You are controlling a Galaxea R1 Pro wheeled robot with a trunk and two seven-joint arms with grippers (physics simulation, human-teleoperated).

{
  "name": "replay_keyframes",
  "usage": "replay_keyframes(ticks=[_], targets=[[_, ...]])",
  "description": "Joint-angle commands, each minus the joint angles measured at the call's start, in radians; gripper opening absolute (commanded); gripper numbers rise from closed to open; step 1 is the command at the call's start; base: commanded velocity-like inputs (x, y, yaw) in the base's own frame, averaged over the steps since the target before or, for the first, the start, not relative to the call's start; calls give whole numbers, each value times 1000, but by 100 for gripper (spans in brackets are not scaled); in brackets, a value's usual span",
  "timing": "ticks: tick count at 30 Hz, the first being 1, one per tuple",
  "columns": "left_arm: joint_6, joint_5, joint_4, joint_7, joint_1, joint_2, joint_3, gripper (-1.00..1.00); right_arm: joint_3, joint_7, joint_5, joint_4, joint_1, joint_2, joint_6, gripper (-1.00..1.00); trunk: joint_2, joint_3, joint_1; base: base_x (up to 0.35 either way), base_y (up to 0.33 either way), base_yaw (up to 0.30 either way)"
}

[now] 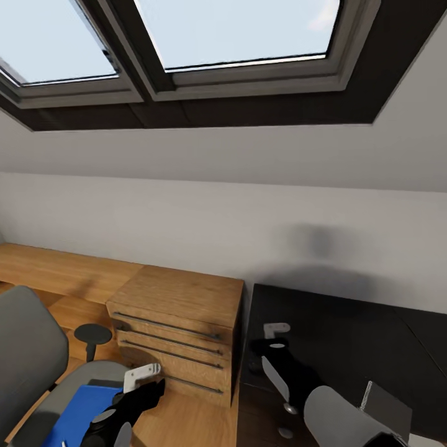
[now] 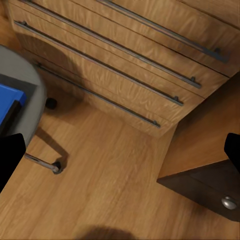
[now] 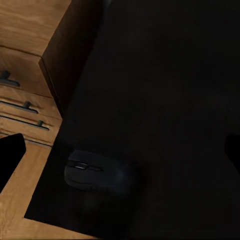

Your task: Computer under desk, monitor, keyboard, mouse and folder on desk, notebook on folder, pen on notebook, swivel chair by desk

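Near the left front corner of the glossy black desk [image 3: 165, 100] lies the small dark rounded mouse [image 3: 95, 175], bare top stretching beyond it. Both the left gripper [image 2: 120, 150] and the right gripper [image 3: 122, 155] are held spread and empty. On the grey upholstered swivel chair [image 1: 31, 347] the bright blue folder [image 1: 84, 410] is seen; no writing can be read.

Two skylight windows [image 1: 236, 31] sit in the sloped ceiling, pale blue sky showing through them, framed in light grey with a dark surround [image 1: 261, 112]. Beneath them runs a plain pale grey wall [image 1: 186, 217] with a soft shadow on its right part. A light oak dresser [image 1: 180, 323] stands against that wall, its drawers carrying long metal bar handles [image 2: 125, 55] stacked one under another. To its left, a low wooden ledge [image 1: 56, 267] runs along the wall's foot. The oak plank floor [image 2: 110, 180] spreads out in front of the dresser.
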Motion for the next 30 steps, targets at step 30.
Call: replay_keyframes(ticks=[30], targets=[[4, 11, -4, 12, 0, 1, 2, 100, -37, -10, -127, -74, -1, 25, 111, 100, -1, 0, 0, 51, 15, 0]])
